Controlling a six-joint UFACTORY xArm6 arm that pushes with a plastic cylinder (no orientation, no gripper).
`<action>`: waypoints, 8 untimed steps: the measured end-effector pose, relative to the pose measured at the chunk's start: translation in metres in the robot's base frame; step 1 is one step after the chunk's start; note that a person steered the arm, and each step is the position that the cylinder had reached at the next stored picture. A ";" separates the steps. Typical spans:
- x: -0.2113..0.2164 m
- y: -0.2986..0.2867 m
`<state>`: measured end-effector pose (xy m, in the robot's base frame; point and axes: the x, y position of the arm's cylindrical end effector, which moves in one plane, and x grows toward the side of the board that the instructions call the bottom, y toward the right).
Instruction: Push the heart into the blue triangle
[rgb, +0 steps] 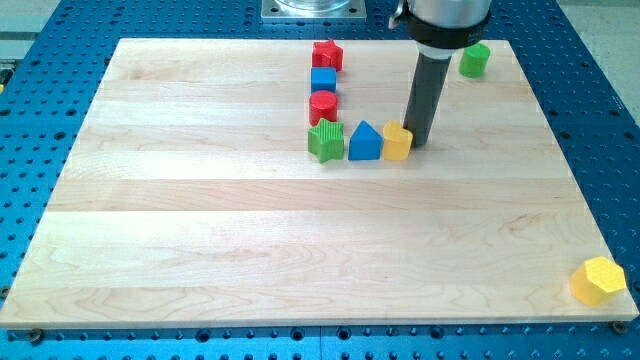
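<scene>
The yellow heart sits on the wooden board near the view's top centre, touching the right side of the blue triangle. My tip is just to the right of the heart, touching or nearly touching it. A green star sits against the triangle's left side. The rod rises from the tip toward the view's top.
A red cylinder, a blue cube and a red star stand in a column above the green star. A green cylinder is at the top right. A yellow hexagon sits at the bottom right edge.
</scene>
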<state>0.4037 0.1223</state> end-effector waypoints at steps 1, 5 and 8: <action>0.005 0.000; 0.005 -0.022; -0.010 0.045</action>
